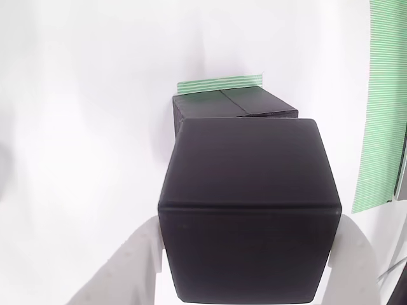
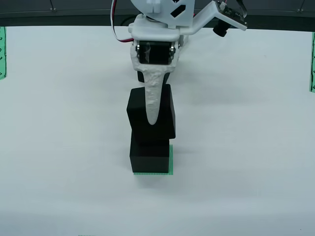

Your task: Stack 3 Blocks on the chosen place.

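Note:
In the view that rides on the gripper, a matte black block [image 1: 248,210] sits between my two white fingers [image 1: 124,270], and my gripper [image 1: 248,257] is shut on it. Just beyond it stands a second black block [image 1: 235,105] on the chosen place [image 1: 219,83], a small green-striped patch. From the front view, the held block [image 2: 165,110] hangs slightly tilted right over the lower block [image 2: 150,156]. I cannot tell whether the two touch. My gripper [image 2: 152,118] comes down from above, one finger across the held block's face. The patch [image 2: 171,160] peeks out along the lower block's right side.
A long green-striped band [image 1: 381,108] runs down the right side of the gripper view. Green strips lie at the left edge [image 2: 2,51] and right edge [image 2: 312,61] of the white table [image 2: 246,147] in the front view.

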`<state>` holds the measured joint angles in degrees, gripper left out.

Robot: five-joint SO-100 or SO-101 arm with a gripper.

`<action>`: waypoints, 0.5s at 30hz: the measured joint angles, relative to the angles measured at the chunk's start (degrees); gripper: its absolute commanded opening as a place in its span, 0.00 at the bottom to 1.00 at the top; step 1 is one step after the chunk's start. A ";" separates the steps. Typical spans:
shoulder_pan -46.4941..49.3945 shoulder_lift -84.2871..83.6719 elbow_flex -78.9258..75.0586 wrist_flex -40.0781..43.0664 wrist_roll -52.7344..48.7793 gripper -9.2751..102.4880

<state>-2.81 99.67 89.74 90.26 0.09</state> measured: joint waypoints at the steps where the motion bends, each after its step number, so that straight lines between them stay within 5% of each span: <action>1: 0.26 -0.70 -0.79 0.00 -0.79 0.28; 15: 1.67 -3.60 -2.99 0.00 -5.71 0.28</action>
<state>-1.14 96.06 86.75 90.26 -5.62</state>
